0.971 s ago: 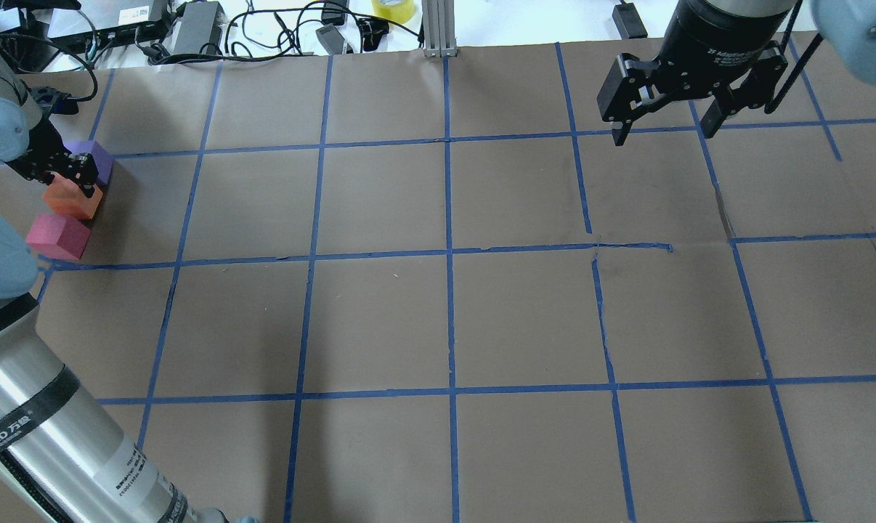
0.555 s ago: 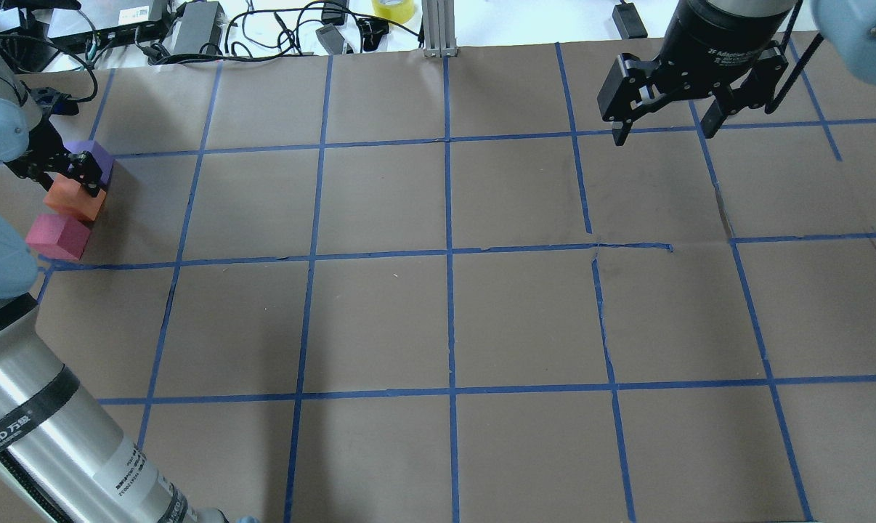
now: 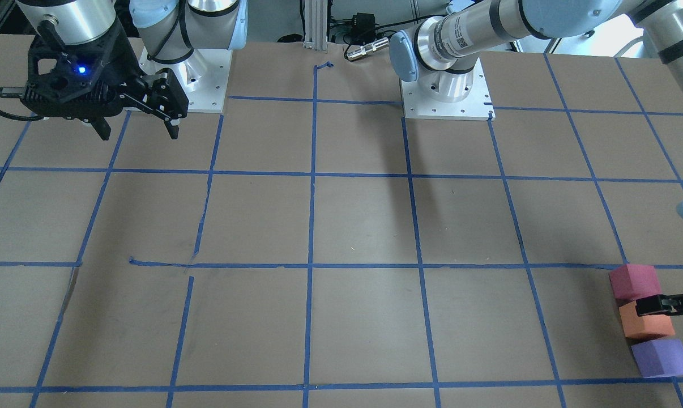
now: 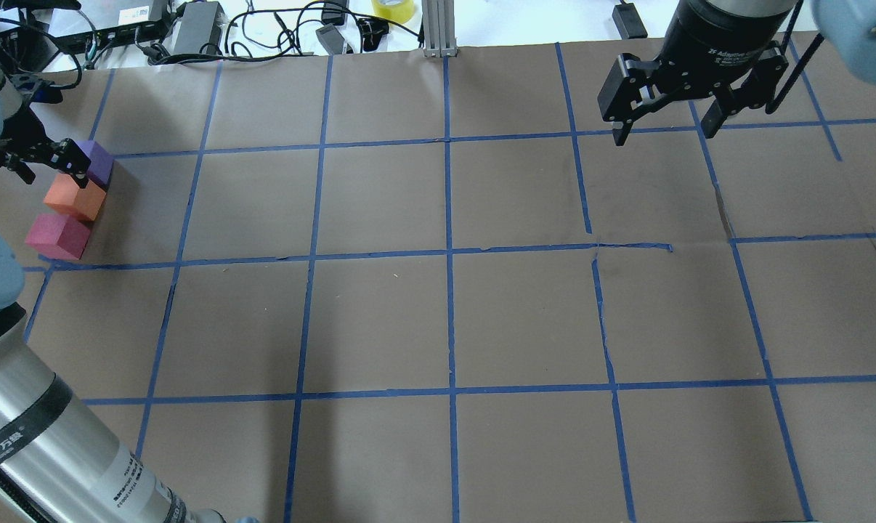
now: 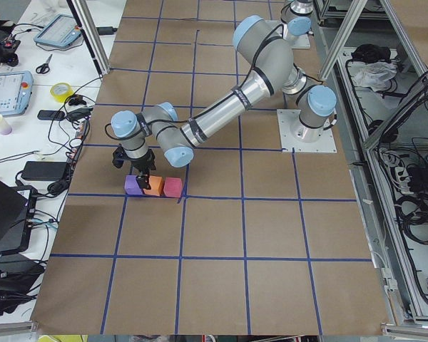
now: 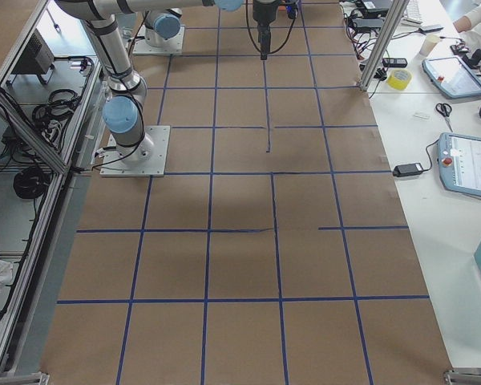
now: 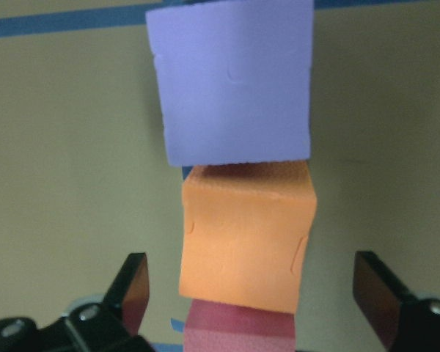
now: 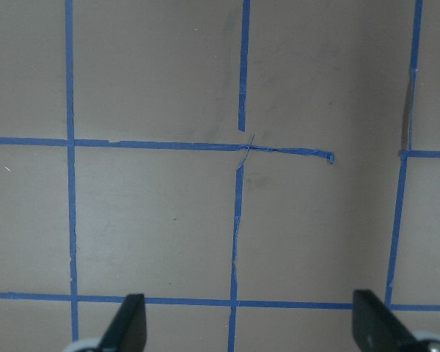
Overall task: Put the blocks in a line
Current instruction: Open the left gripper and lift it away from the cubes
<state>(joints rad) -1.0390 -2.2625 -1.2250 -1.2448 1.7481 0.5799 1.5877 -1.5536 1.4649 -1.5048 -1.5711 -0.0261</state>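
Three blocks lie in a touching row at the table's far left: purple [image 4: 96,161], orange [image 4: 75,197] and pinkish-red [image 4: 57,236]. They also show in the front-facing view as pinkish-red [image 3: 633,281], orange [image 3: 647,326] and purple [image 3: 660,357]. My left gripper [image 4: 54,173] is open and empty, raised just above the row. In the left wrist view its fingers [image 7: 132,293] stand wide either side of the orange block [image 7: 246,235], with purple [image 7: 235,81] beyond. My right gripper [image 4: 662,131] is open and empty, high over the far right.
Brown paper with a blue tape grid [image 4: 449,250] covers the table. Cables, power adapters [image 4: 195,25] and a yellow tape roll [image 4: 393,7] lie past the far edge, beside an aluminium post [image 4: 438,29]. The arm bases [image 3: 446,93] stand at the robot's side.
My left gripper has drawn back from the orange block, up and to the view's left. The three blocks and the right arm have stayed put.
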